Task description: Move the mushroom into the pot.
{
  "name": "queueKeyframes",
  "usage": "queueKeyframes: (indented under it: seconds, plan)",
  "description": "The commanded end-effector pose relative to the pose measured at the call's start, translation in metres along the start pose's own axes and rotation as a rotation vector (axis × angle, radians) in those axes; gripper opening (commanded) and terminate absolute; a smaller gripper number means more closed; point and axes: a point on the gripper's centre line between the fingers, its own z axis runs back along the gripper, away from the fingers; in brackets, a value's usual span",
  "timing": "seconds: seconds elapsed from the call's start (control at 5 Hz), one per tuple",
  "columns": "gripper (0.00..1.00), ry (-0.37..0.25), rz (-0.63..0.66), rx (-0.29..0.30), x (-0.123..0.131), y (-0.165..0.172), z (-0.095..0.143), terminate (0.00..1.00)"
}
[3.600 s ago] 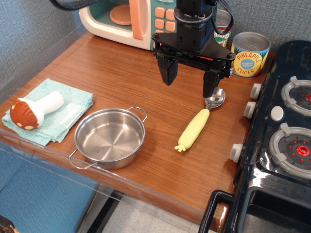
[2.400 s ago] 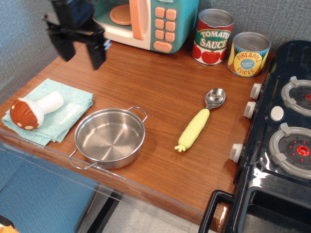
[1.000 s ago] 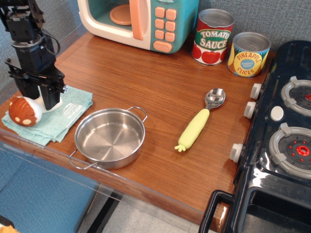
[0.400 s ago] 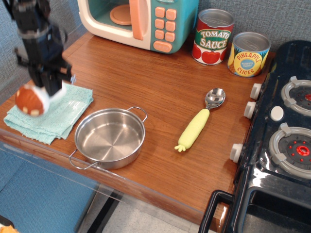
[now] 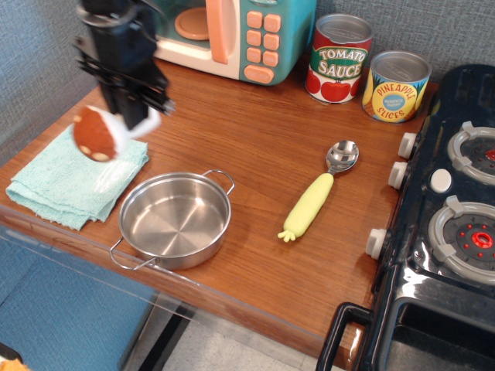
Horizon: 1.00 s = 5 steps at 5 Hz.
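Observation:
My gripper [image 5: 133,116] is shut on the white stem of the mushroom [image 5: 97,133] and holds it in the air. The orange-brown cap with pale spots hangs to the left, above the right edge of the teal cloth [image 5: 73,174]. The shiny steel pot [image 5: 175,219] with two wire loop handles stands empty on the wooden counter, below and to the right of the mushroom.
A yellow-handled spoon [image 5: 317,195] lies right of the pot. A toy microwave [image 5: 224,35], a tomato sauce can [image 5: 339,58] and a pineapple can [image 5: 397,86] stand at the back. A black toy stove [image 5: 452,216] fills the right side. The counter's front edge runs just below the pot.
My gripper came from the right to the cloth, shut on the mushroom's stem, lifted it off the cloth, and has now moved up and to the right toward the pot.

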Motion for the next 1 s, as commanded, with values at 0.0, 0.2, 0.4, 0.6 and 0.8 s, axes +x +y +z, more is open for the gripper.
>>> queueKeyframes:
  seconds: [0.0,0.2,0.4,0.6,0.8]
  plan:
    - [0.0,0.027,-0.128,-0.036,0.007,-0.049,-0.003,0.0]
    - [0.0,0.033,-0.146,-0.053,0.003,-0.06,-0.007,0.0]
    - [1.0,0.047,-0.149,-0.045,0.002,-0.068,-0.002,0.0]
    - [1.0,0.047,-0.113,-0.054,0.004,-0.069,0.008,0.0]
    - [1.0,0.024,-0.027,-0.041,0.001,-0.067,0.027,0.0]
